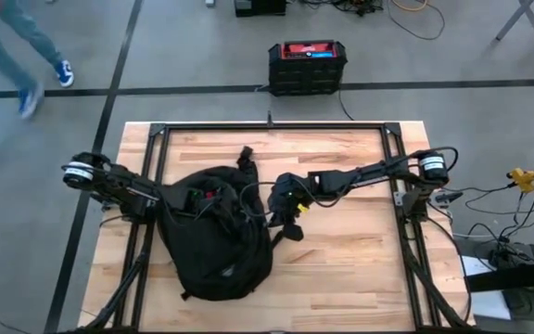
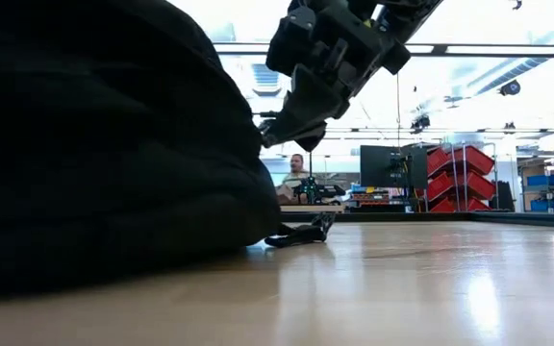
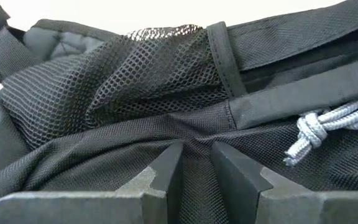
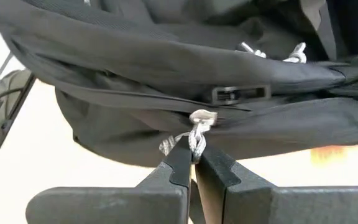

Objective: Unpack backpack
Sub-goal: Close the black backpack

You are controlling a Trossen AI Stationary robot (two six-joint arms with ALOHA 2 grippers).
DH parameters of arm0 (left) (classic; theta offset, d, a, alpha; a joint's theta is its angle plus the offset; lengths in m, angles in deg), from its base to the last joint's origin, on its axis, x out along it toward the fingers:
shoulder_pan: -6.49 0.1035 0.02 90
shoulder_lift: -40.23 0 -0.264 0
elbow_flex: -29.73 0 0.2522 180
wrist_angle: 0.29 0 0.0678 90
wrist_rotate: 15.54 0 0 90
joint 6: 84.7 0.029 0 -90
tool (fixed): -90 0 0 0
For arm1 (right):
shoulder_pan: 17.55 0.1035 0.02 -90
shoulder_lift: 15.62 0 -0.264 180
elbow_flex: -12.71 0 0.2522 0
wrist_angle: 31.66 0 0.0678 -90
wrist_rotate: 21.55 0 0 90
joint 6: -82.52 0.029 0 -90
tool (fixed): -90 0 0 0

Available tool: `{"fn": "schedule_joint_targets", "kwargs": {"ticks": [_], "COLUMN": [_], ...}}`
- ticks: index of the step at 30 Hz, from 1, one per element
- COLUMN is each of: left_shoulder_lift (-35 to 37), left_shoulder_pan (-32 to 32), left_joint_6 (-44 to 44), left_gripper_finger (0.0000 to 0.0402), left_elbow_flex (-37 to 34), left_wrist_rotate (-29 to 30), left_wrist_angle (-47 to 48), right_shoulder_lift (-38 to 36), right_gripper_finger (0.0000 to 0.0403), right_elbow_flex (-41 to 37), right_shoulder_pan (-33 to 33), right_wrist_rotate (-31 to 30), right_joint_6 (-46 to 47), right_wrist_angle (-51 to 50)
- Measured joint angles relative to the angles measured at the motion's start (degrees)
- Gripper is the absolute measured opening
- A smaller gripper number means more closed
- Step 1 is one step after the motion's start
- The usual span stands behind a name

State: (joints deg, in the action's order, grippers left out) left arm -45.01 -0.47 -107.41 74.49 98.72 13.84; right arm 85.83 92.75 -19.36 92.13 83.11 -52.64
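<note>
The black backpack (image 1: 216,237) lies flat on the wooden table (image 1: 360,269), left of centre, and fills the left of the low view (image 2: 94,144). My left gripper (image 1: 168,198) reaches in from the left to the bag's far left part and is shut on its fabric below a mesh pocket (image 3: 142,74). My right gripper (image 1: 274,197) comes from the right to the bag's far right side and is shut on a grey zip-pull cord (image 4: 196,142). A strap with a buckle (image 2: 301,233) trails from the bag onto the table. My left gripper pinches a raised fold of black fabric (image 3: 196,146) between its two fingers (image 3: 166,171), just below the mesh pocket's lower seam. The fabric puckers toward the fingers. The bag rests on the table. My right gripper pinches the grey knotted cord (image 4: 197,134) between its fingertips (image 4: 180,163), just below the silver zip slider (image 4: 202,117). In the low view the fingers slant down toward the bag from the right. The cord runs straight from slider to fingertips.
A black-and-red hard box (image 1: 307,67) stands on the floor beyond the table's far edge. A person (image 1: 21,56) walks on the floor at the far left; another person (image 2: 298,173) sits in the room behind. Bare table lies right of the bag.
</note>
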Motion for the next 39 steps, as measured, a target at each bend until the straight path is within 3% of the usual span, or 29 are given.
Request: {"fn": "schedule_joint_targets", "kwargs": {"ticks": [10,20,28,31,35,39], "left_shoulder_lift": [-0.1,0.0,0.0,0.0,0.0,0.1], "left_shoulder_pan": [-1.7,-1.8,-1.9,-1.9,-2.2,-4.3], "left_joint_6": [3.8,4.1,4.2,4.2,4.3,4.8], "left_gripper_finger": [0.0078,0.0078,0.0078,0.0078,0.0078,0.0078], "left_elbow_flex": [-0.1,-0.1,-0.1,-0.1,-0.1,0.6], "left_wrist_rotate": [-0.2,-0.3,-1.2,-1.2,-1.2,-1.4], "left_wrist_angle": [-2.9,-2.9,-2.9,-2.9,-3.1,-3.4], "right_shoulder_lift": [3.6,4.1,6.3,6.3,6.3,6.0], "right_gripper_finger": [0.0007,0.0090,0.0114,0.0095,0.0018,0.0005], "right_elbow_flex": [0.0,0.1,0.0,0.0,0.0,0.0], "right_shoulder_pan": [0.5,2.1,2.6,2.9,3.3,3.3], "right_wrist_rotate": [0.5,0.9,1.2,1.1,0.7,-0.5], "right_joint_6": [-1.4,-1.1,1.6,2.3,2.4,2.5], "right_wrist_angle": [0.7,4.3,8.4,8.4,8.7,7.9]}}
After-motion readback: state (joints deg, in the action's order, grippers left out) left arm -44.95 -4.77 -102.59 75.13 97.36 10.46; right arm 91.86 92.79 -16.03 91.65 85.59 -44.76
